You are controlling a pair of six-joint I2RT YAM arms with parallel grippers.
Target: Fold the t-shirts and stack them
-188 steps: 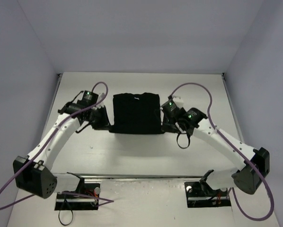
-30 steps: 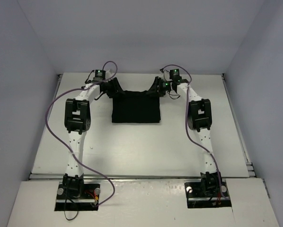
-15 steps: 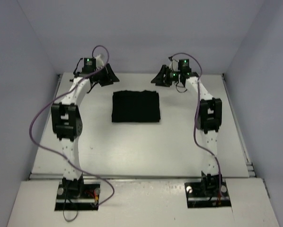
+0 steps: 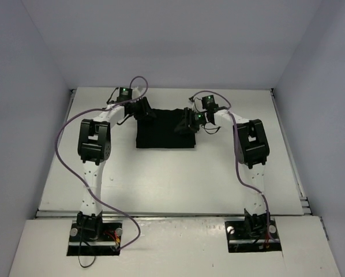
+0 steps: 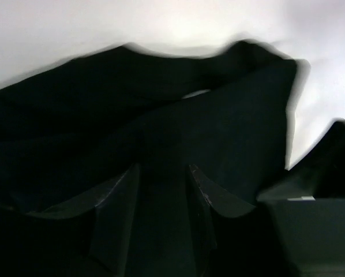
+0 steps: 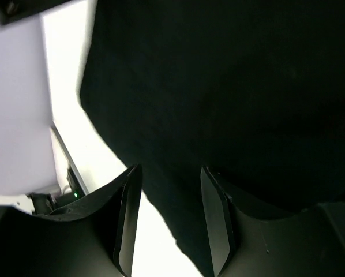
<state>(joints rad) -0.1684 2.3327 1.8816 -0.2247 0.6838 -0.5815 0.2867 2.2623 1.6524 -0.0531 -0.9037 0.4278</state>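
**Op 1:** From your top view, how many layers does the t-shirt [image 4: 164, 128] have?

**Op 2:** You can't tell. It is one flat black patch, too small for you to see the folds. The left gripper [image 4: 145, 109] and right gripper [image 4: 187, 122] cover its far corners.

**Op 1:** And your left wrist view?

**Op 2:** It's blurred. The black fingers [image 5: 117, 213] merge into the black cloth, so you can't tell whether they pinch it. The shirt runs off the left edge.

**Op 1:** Right wrist?

**Op 2:** The cloth is cut off at your top and right edges, and its creases are lost in the dark.
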